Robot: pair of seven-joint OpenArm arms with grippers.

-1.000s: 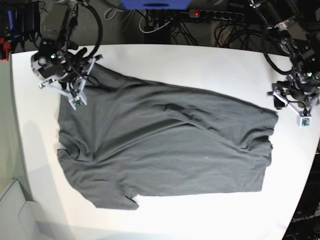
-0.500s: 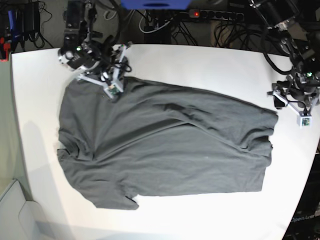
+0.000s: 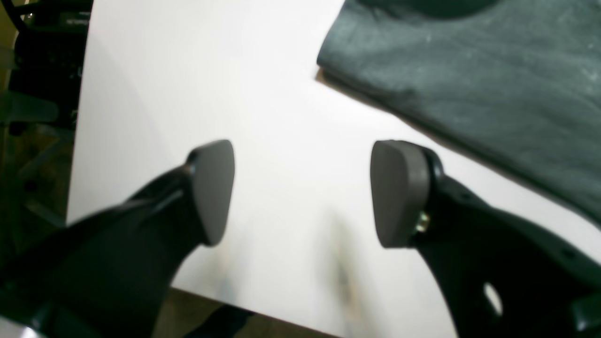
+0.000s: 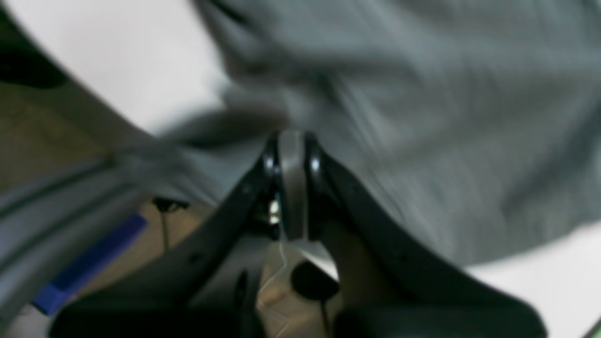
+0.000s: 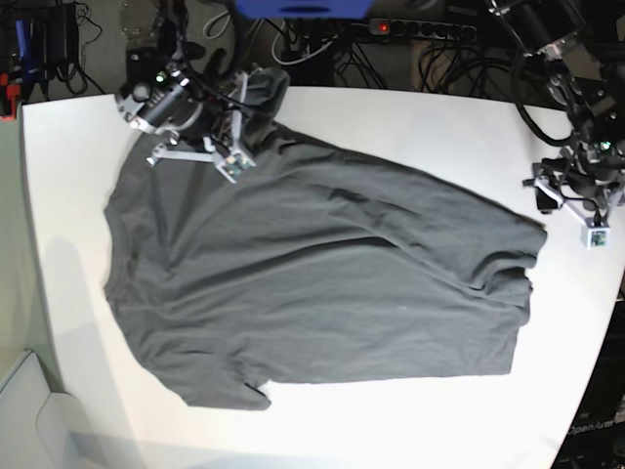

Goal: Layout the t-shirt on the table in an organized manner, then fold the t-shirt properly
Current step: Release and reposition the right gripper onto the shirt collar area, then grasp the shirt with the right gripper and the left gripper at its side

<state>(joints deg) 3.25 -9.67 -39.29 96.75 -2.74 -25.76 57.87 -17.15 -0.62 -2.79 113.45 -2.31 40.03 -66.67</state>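
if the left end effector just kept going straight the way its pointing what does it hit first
Most likely bare table: the open left end effector points at empty white surface. The t-shirt lies off to one side, out of that line. Depth is hard to judge.

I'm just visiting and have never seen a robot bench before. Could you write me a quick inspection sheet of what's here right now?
Surface: white table, bare around the cloth.
Job's things: dark grey t-shirt spread out, wrinkled.
Clutter: nothing seen.
Grippers: right claw shut on the t-shirt's far edge; left claw open, empty, over bare table beside the shirt.
Cables: black cables and a power strip behind the table.
Surroundings: dark equipment beyond the far edge.
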